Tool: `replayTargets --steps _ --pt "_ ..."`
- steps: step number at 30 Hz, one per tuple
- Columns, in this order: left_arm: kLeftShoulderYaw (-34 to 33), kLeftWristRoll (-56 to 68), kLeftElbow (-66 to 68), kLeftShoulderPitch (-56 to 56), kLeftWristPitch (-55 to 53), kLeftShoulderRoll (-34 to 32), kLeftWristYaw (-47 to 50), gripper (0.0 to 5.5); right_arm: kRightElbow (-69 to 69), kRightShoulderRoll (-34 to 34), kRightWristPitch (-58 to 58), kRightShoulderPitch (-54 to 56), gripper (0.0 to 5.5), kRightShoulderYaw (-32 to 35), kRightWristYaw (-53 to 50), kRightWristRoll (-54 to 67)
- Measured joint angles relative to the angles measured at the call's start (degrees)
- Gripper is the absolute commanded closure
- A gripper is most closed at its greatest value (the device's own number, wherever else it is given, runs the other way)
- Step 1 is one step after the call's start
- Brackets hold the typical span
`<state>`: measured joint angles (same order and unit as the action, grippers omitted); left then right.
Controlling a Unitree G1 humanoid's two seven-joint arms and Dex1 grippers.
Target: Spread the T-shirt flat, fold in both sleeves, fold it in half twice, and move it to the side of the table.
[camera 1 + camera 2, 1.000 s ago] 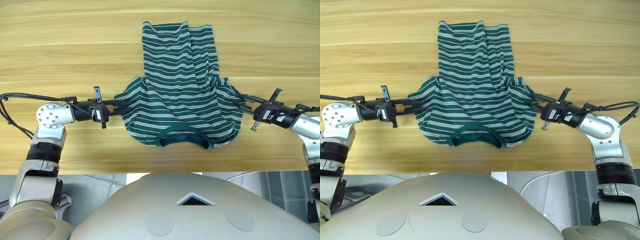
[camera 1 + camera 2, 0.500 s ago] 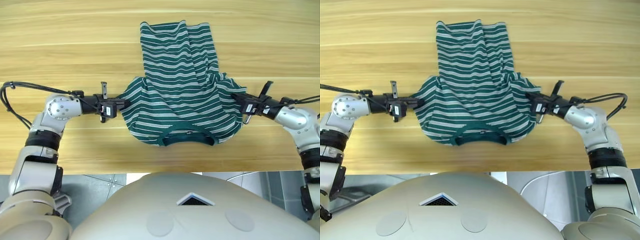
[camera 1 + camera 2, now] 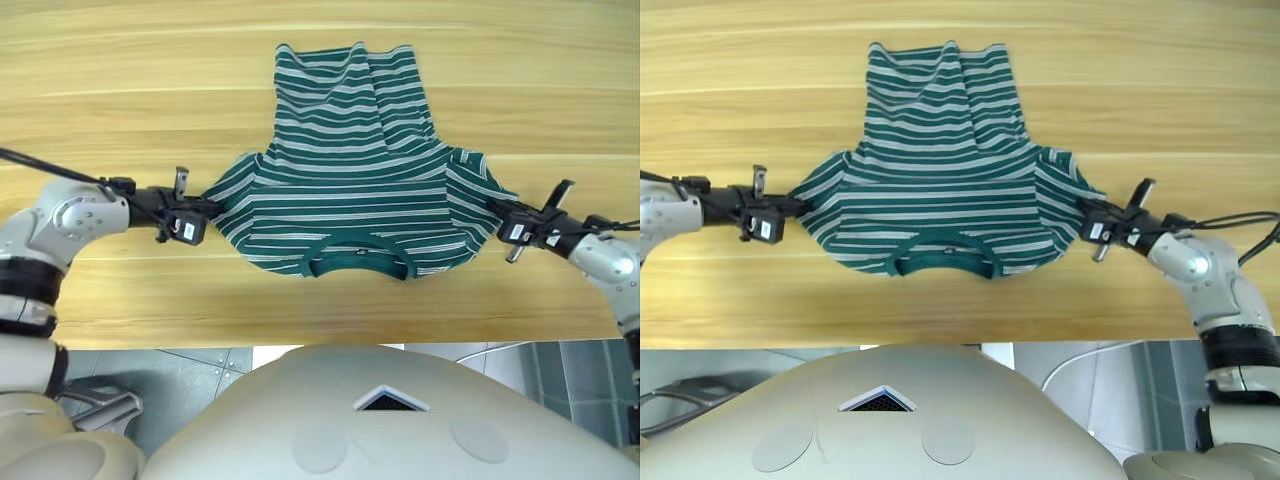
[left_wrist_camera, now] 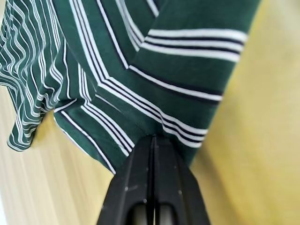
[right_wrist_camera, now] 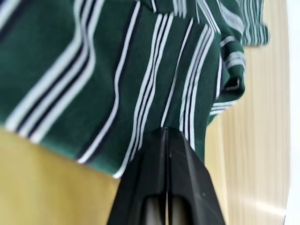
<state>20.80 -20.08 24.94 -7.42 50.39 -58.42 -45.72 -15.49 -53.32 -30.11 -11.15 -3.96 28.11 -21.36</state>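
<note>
While taut, T-shirt (image 3: 350, 185) between tools (image 3: 212, 205) (image 3: 496, 207).

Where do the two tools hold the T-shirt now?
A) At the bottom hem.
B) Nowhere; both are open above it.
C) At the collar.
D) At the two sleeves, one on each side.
D: the left tool is shut on one sleeve of the T-shirt and the right tool on the other, the collar lying between them.
</note>
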Motion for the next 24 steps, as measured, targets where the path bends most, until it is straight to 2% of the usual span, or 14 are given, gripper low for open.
replayTargets --steps 7,14,21,24 --pt "0.6 11.6 -11.2 11.6 -4.1 -2.5 -2.6 5.5 6.5 -1.9 0.6 -9.5 5.48 3.3 1.6 4.8" --pt "0.2 15.3 -14.6 15.0 -6.1 -2.6 -4.0 5.5 13.6 -3.4 -3.3 -16.7 5.48 4.8 6.9 11.4" --pt "-6.3 17.6 -17.9 21.1 -8.0 -7.1 -4.4 5.5 16.2 -4.6 -6.7 -20.0 5.48 13.9 8.6 18.0" --pt "-8.9 26.1 -22.6 23.5 -6.9 -7.7 -6.1 5.5 18.9 -4.6 -8.3 -19.8 5.48 16.3 9.5 20.5"
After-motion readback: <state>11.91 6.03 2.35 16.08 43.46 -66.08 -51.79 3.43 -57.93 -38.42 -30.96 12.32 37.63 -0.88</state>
